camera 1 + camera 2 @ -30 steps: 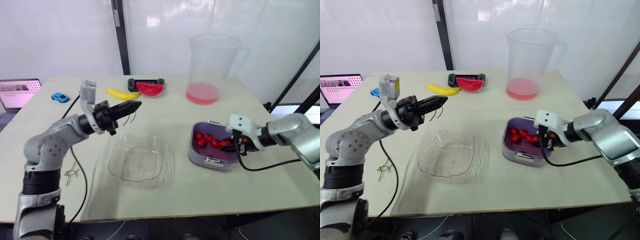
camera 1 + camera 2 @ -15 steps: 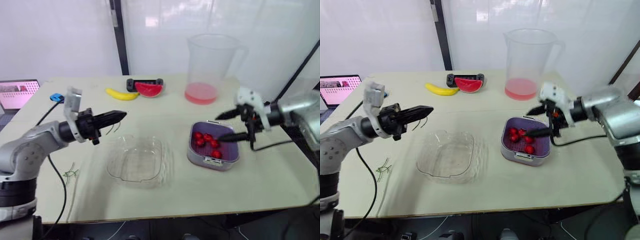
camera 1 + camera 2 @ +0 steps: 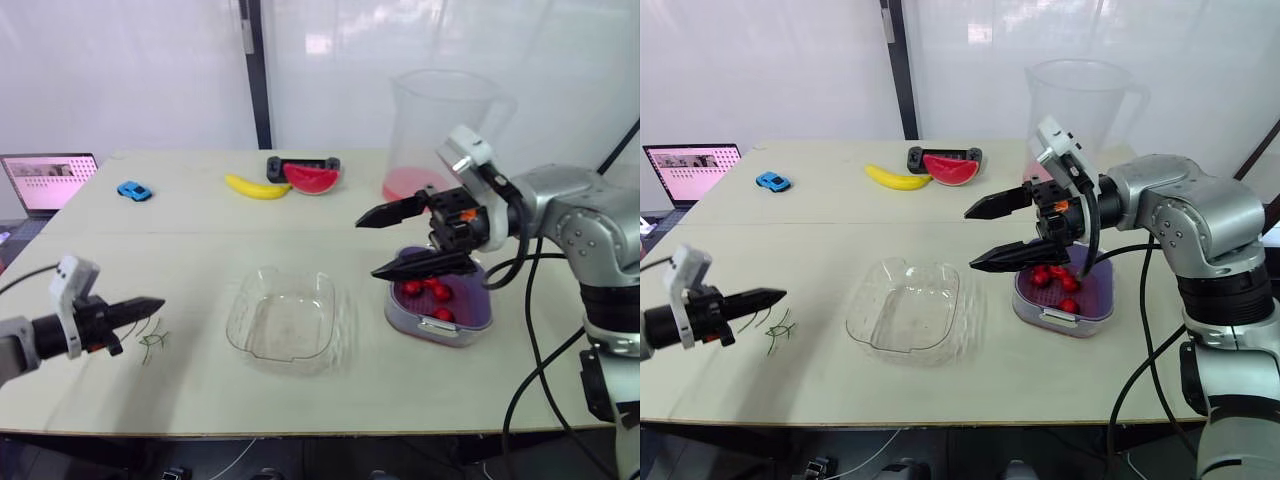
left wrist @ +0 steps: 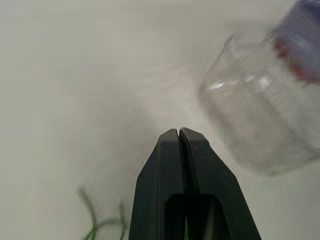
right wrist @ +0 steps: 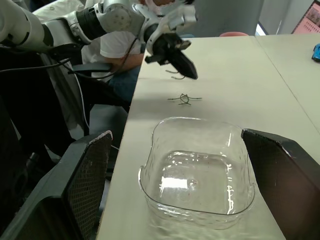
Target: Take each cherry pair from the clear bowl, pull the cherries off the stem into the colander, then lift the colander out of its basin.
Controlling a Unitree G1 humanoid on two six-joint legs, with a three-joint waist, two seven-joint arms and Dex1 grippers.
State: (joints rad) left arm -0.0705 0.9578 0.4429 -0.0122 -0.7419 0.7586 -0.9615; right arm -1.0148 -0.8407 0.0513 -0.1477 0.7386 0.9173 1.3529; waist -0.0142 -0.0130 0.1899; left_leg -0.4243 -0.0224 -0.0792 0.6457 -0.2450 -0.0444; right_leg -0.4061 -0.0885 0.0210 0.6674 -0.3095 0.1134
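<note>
At mid-table sits the clear bowl [image 3: 285, 322], with the purple colander [image 3: 468, 302] in its basin [image 3: 432, 329] at the bowl's 3 o'clock and red cherries [image 3: 437, 292] lying inside. The right gripper [image 3: 368, 248] hovers at the colander's 9 o'clock, its 2 fingers spread wide apart. Well out at the bowl's 9 o'clock, the left gripper [image 3: 152, 303] has its fingers pressed together, beside loose green stems [image 3: 150, 343] on the table.

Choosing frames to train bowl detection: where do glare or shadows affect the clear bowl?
Right wrist view: bright highlights on the clear bowl, floor and rim. Left wrist view: a glint on its rim. Left eye view: only a faint shadow under it on the table.
</note>
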